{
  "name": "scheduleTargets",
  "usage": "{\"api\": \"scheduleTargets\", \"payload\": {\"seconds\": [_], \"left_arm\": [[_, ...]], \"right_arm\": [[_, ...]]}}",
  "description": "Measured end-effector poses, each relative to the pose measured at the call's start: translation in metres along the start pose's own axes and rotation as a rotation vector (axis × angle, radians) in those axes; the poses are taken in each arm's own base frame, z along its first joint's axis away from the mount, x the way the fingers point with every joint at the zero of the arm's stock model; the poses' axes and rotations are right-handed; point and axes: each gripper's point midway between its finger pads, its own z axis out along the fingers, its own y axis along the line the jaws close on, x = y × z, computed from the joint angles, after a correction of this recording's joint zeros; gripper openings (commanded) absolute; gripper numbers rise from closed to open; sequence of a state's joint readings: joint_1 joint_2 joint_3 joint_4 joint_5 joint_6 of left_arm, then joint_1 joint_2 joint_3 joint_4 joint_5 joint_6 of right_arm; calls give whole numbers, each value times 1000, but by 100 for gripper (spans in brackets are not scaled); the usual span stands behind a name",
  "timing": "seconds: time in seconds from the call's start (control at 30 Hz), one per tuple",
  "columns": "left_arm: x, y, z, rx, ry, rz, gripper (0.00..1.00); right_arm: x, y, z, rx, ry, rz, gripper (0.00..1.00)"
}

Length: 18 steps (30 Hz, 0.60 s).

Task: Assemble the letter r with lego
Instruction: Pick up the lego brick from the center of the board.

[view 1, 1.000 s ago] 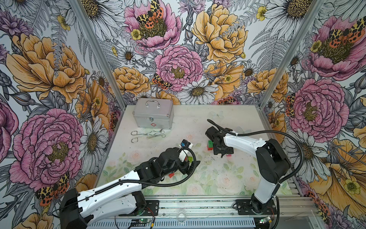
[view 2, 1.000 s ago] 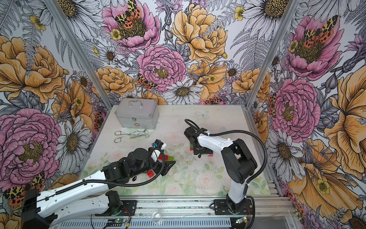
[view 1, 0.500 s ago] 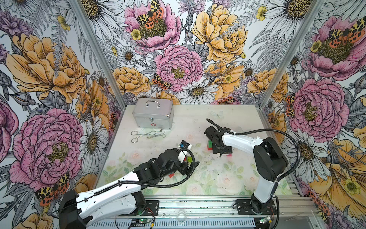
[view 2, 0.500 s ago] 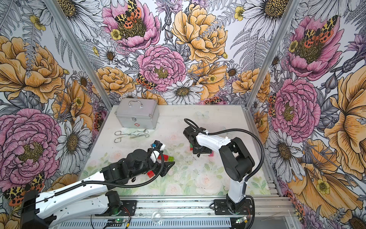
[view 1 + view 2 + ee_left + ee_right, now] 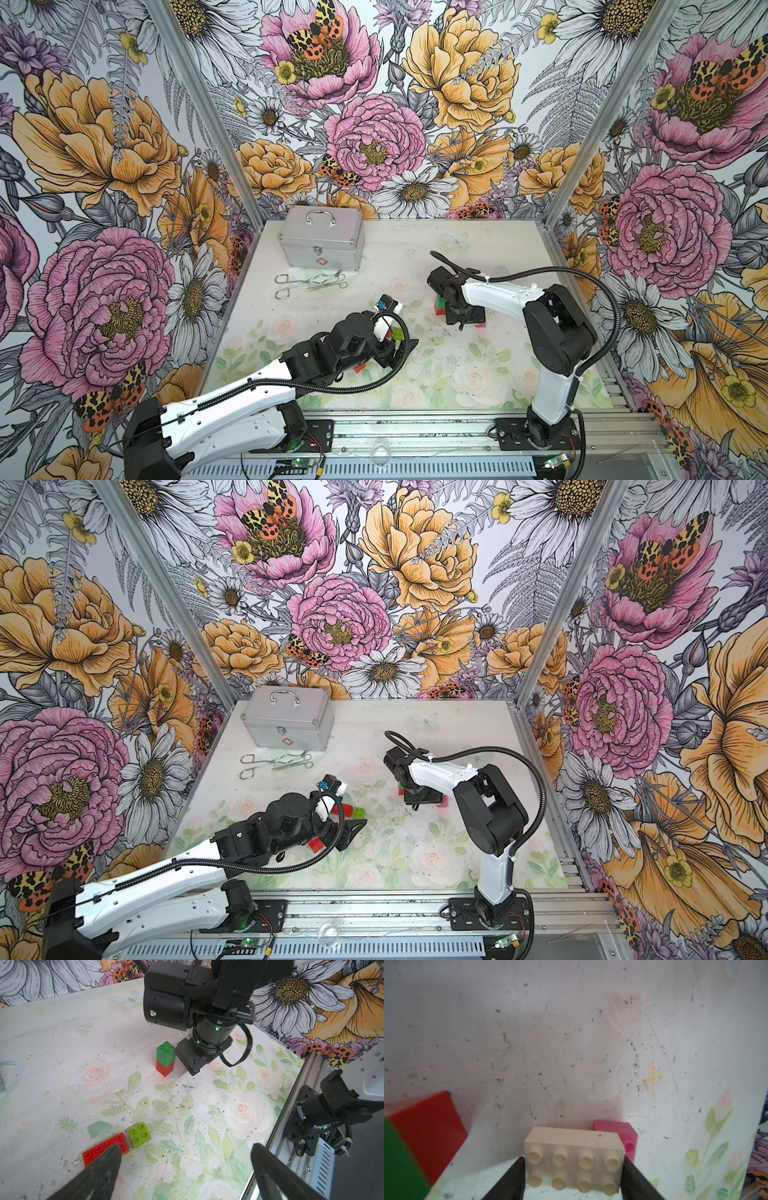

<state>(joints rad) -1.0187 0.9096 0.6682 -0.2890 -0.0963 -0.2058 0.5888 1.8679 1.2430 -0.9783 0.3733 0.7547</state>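
The table (image 5: pixel 457 386) fills the lower middle of both top views, with the metal case (image 5: pixel 322 239) at its upper left and the scissors (image 5: pixel 309 283) just below the case.

The left arm reaches in from the lower left and has eased slightly back toward that corner over the last second. The left gripper (image 5: pixel 186 1147) hangs with its jaws wide apart and nothing between them. A long red brick (image 5: pixel 104 1149) and a lime brick (image 5: pixel 139 1135) lie on the table beside it, with a small gap between them.

The real change is at the right gripper (image 5: pixel 574 1167), right of centre in the top views. Its jaws have narrowed, and in the right wrist view they now press against both short ends of the white brick (image 5: pixel 571 1136), clamped on it. The brick seems still to rest flat on the table, studs up. A pink brick (image 5: pixel 623 1134) sits just behind it, touching or nearly so. To one side stands a green brick (image 5: pixel 165 1052) stacked on a red brick (image 5: pixel 165 1068), close by but apart.

That small stack looks like the start of the letter's stem. With the white brick gripped, the lift toward the stack can probably begin. The pink brick is close enough that it could be dragged along.
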Motion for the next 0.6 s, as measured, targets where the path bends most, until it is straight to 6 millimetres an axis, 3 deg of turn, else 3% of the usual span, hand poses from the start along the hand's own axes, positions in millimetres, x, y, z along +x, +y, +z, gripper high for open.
{"api": "scheduleTargets", "payload": {"seconds": [0.4, 0.6], "left_arm": [[0, 1, 0, -8, -2, 0, 99], [0, 2, 0, -12, -1, 1, 99]], "right_arm": [[-1, -3, -3, -5, -2, -14, 46], [-17, -20, -33, -87, -62, 31, 45]]}}
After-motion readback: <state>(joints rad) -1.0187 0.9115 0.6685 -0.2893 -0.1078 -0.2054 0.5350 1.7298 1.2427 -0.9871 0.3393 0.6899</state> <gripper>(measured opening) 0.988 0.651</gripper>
